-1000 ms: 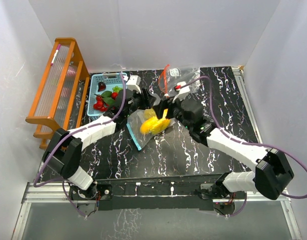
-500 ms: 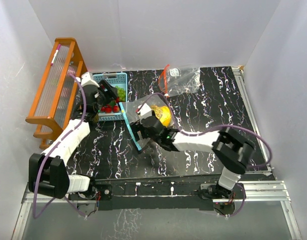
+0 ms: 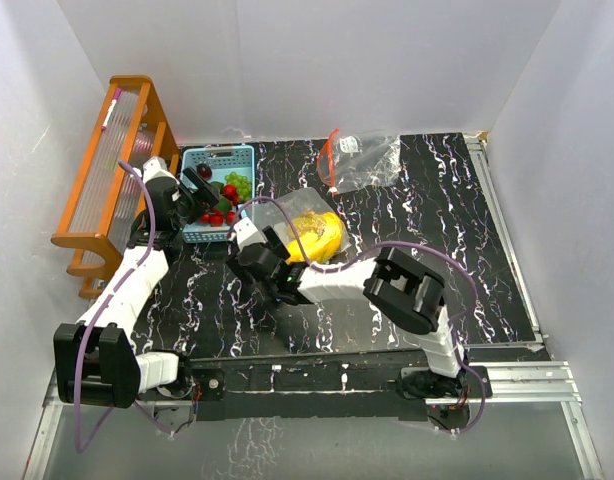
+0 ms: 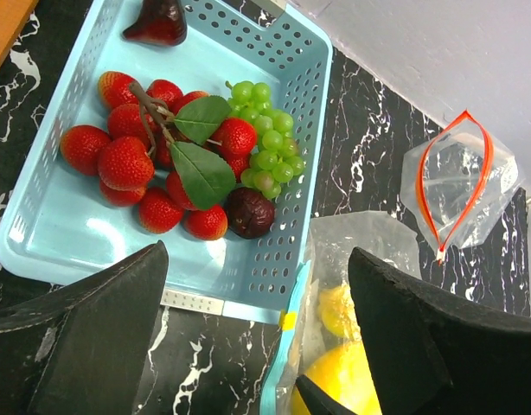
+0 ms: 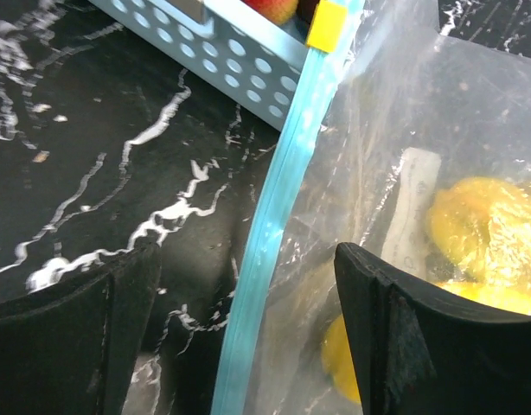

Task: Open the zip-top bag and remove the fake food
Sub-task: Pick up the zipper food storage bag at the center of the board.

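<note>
The zip-top bag [image 3: 305, 212] lies flat at mid-table, its blue zip strip [image 5: 274, 251] toward the basket. Yellow fake food [image 3: 319, 240] shows through its clear film [image 5: 482, 225]. My right gripper [image 5: 248, 328] is open, its jaws standing wide on either side of the zip strip and holding nothing. My left gripper [image 4: 257, 346] hangs open over the near rim of the light-blue basket [image 4: 118, 251], with nothing in it. In the basket lie red strawberries [image 4: 123, 160], green grapes [image 4: 270, 151], leaves and dark fruit pieces.
An orange wooden rack [image 3: 117, 170] stands along the left wall beside the basket [image 3: 219, 157]. A second clear bag with a red zip [image 3: 365, 158] lies at the back. White walls close the table on three sides.
Both grippers were together at the bag. The left arm has swung left to the basket and opened. The right gripper has slid left across the bag to its zip edge and opened wider.
</note>
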Robot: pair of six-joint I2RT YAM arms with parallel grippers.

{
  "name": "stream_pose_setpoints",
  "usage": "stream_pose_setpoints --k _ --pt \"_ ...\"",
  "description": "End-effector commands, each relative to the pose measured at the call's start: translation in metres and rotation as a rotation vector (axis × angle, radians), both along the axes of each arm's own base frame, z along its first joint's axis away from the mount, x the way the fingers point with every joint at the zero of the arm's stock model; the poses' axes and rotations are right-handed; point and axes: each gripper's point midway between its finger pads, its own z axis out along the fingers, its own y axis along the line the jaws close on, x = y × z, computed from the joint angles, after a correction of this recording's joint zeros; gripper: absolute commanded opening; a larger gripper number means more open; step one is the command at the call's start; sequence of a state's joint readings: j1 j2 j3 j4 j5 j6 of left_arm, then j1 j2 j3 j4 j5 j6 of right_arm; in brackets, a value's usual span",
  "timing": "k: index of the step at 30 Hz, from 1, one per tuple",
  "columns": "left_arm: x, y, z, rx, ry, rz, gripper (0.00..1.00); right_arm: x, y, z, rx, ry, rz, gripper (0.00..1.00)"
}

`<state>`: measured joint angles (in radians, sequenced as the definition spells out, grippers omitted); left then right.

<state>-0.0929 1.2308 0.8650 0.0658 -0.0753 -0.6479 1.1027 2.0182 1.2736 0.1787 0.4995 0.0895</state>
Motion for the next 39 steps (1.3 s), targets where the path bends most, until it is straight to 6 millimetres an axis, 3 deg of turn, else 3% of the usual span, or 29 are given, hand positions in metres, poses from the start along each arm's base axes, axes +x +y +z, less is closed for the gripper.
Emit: stream_pose_setpoints --k 1,5,10,14,16,24,27,30,33,39 --pt "-0.004 -0.002 0.007 -0.009 -0.01 -0.016 0.84 0.022 -0.013 0.006 -0.1 -0.083 -0.118 0.76" --pt "-0.005 -0.001 0.008 -0.005 -0.014 -0.015 0.84 0.022 -0.019 0.023 -0.066 -0.098 -0.124 0.48" --pt "-0.004 -0.003 0.008 -0.016 -0.022 -0.027 0.84 0.025 -0.036 0.061 0.023 -0.098 -0.129 0.08" --pt "0.001 -0.011 0.011 -0.027 -0.039 -0.07 0.84 0.03 -0.062 0.091 0.098 -0.091 -0.12 0.08" --pt "0.008 -0.02 0.021 -0.036 -0.079 -0.122 0.84 0.03 -0.075 0.116 0.157 -0.094 -0.048 0.08" --pt "0.045 -0.085 0.073 -0.055 -0.388 -0.535 0.87 0.033 -0.138 0.181 0.382 -0.099 0.369 0.08" --pt "0.034 -0.13 0.099 -0.091 -0.583 -0.883 0.91 0.029 -0.148 0.197 0.411 -0.092 0.473 0.08" --pt "0.02 -0.155 0.115 -0.135 -0.698 -1.147 0.92 0.027 -0.152 0.213 0.447 -0.075 0.538 0.08" --pt "0.009 -0.169 0.129 -0.105 -0.781 -1.318 0.92 0.011 -0.146 0.221 0.455 -0.045 0.653 0.08" --pt "-0.019 -0.177 0.119 -0.092 -0.792 -1.553 0.93 0.002 -0.146 0.228 0.474 -0.039 0.731 0.08"
